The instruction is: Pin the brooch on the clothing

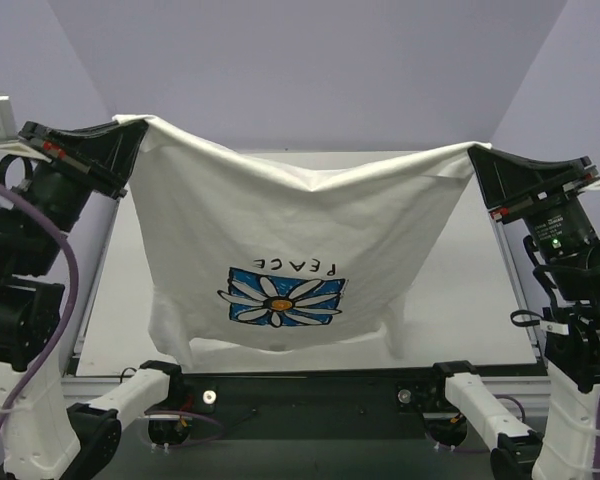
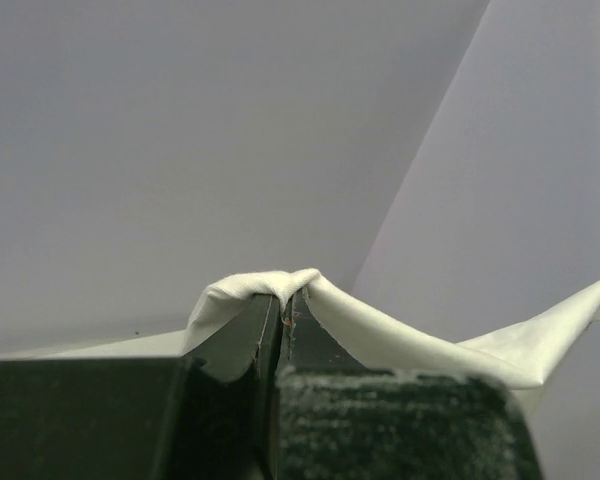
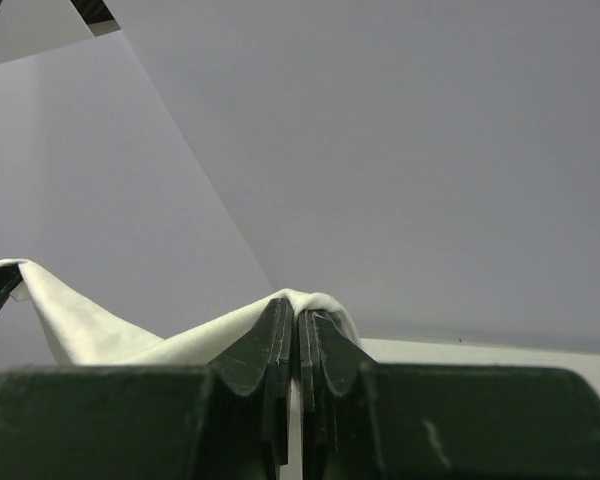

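Holding a white T-shirt (image 1: 300, 220) stretched in the air over the tabletop (image 1: 470, 300), I see no brooch in any view, so I judge the pinning not yet begun. My left end effector (image 1: 133, 132) is pinched shut on one top corner and my right end effector (image 1: 476, 156) on the other. The daisy print (image 1: 283, 295) hangs upside down near the near edge.

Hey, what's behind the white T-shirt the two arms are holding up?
Only the white table and the grey walls show around the T-shirt; whatever lies behind the hanging cloth is covered. No brooch is visible.
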